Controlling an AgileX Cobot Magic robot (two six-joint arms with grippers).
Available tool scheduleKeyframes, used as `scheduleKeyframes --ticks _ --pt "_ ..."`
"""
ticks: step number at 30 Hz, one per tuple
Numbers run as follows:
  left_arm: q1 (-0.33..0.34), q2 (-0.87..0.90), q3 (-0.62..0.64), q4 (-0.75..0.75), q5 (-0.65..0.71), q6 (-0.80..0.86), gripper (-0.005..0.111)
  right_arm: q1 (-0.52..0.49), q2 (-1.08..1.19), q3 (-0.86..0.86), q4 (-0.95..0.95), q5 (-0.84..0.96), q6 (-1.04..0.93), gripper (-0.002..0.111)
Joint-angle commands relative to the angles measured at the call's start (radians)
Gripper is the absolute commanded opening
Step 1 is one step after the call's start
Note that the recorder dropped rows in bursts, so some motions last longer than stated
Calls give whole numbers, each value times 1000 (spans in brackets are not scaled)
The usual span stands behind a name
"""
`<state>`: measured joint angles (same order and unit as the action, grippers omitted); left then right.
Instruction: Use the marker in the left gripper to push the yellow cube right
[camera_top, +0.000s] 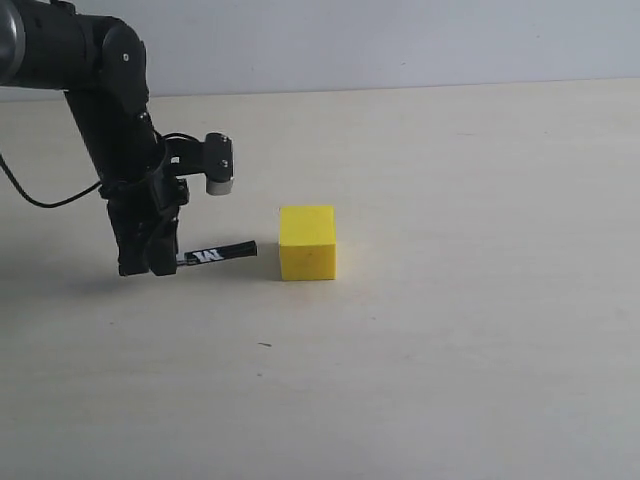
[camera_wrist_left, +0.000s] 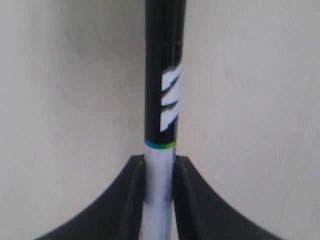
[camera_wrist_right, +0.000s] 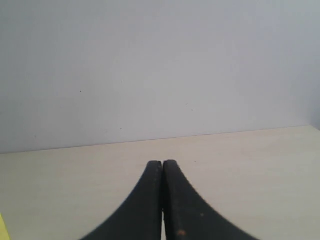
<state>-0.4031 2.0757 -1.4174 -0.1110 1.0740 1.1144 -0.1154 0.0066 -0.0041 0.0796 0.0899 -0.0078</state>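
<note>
Yellow cube (camera_top: 307, 243): sits near the centre of the exterior frame, slightly left, flat on the pale table (camera_top: 470, 360), clear of all fingers.

Marker (camera_top: 218, 253): left of centre, roughly horizontal and low near the table. Its black cap end points at the cube's left face, with a small gap between tip and cube.

Left gripper (camera_top: 152, 262): left part of the frame, pointing down. Its fingers (camera_wrist_left: 132, 190) pinch the marker's white barrel, and the lettered black cap projects beyond them toward the cube.

Right gripper (camera_wrist_right: 162, 165): visible only in its own wrist view, fingers pressed together, holding nothing.
</note>
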Motion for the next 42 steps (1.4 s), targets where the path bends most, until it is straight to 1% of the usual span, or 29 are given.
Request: scheduleKeyframes --ticks 1,3,7,8,12,18,19,25,27,35,38,42 --pt "8 -4 -2 -17 -6 -39 0 -7 -7 4 0 -2 1 0" --pt "8 -9 -2 -30 -25 -39 0 -7 -7 4 0 -2 1 0" --pt "8 -32 -2 -35 -120 -39 0 -7 -7 4 0 -2 1 0" --pt "8 -34 -2 -24 -134 -37 0 -7 -7 4 0 -2 1 0" --pt "-17 -34 0 93 -175 -76 0 -7 -7 4 0 -2 1 0" --pt "-21 -52 72 101 -249 -45 0 -7 -7 4 0 -2 1 0" --pt "-23 -52 81 101 -251 -22 0 -7 -7 4 0 -2 1 0" --pt "-25 -41 85 94 -263 -10 0 -7 -7 4 0 -2 1 0" --pt "-25 -41 85 94 -266 34 0 -7 -7 4 0 -2 1 0" --pt "-27 -41 85 80 -266 36 0 -7 -7 4 0 -2 1 0" --pt "-27 -41 85 79 -267 64 0 -7 -7 4 0 -2 1 0" --pt "-33 -41 85 5 -269 133 0 -7 -7 4 0 -2 1 0"
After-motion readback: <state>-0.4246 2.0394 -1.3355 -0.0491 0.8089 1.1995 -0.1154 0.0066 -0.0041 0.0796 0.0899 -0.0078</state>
